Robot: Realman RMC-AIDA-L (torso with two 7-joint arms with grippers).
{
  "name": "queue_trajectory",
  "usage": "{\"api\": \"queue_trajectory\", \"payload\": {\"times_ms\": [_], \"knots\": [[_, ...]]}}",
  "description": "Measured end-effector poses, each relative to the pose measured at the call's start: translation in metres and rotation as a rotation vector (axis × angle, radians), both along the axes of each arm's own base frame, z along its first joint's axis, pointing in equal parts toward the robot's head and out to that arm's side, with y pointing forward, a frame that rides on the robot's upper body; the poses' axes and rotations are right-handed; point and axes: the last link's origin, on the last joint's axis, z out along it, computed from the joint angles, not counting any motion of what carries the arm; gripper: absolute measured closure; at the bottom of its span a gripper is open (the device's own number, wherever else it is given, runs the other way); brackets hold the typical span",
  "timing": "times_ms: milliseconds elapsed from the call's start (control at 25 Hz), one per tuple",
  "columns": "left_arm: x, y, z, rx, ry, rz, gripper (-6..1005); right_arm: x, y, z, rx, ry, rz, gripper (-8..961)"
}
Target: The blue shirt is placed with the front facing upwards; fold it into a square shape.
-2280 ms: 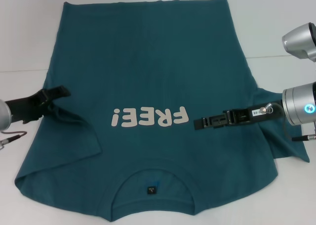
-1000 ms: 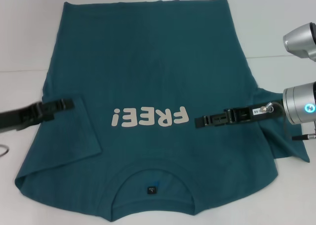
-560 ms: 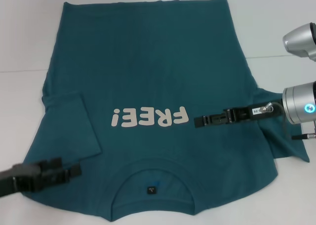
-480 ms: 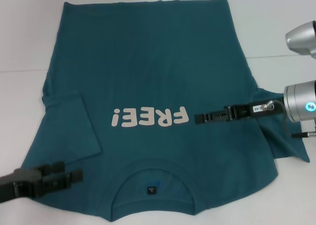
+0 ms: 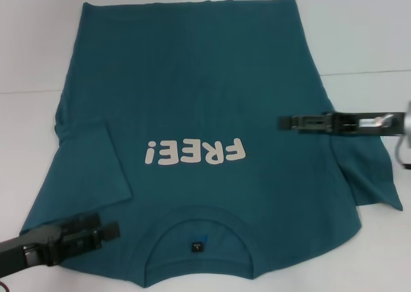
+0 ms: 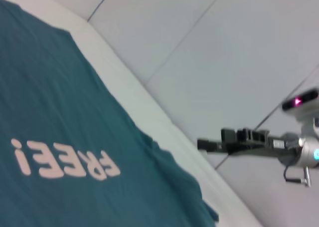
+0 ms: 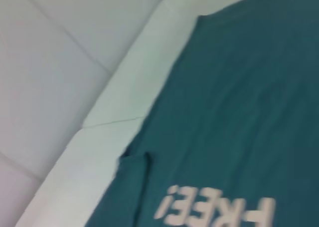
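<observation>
The blue shirt (image 5: 205,112) lies flat on the bench (image 5: 359,35), collar at the near edge. Left claw (image 5: 109,231) is over the near-left shoulder, right claw (image 5: 286,121) over the right side; both claws are open and empty.

left hand (image 5: 109,230) low and near, right hand (image 5: 286,121) outstretched
</observation>
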Motion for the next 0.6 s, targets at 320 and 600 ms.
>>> {"api": "queue_trajectory", "payload": {"times_ms": [320,600], "knots": [[-0.003,0.001,0.003,0.04,-0.043,0.037,82,0.039,-0.011,0.069,0.03,-0.021,-0.181,36],[-0.004,0.0,0.003,0.043,-0.042,0.042,82,0.067,-0.02,0.097,0.048,-0.153,-0.338,36]]}}
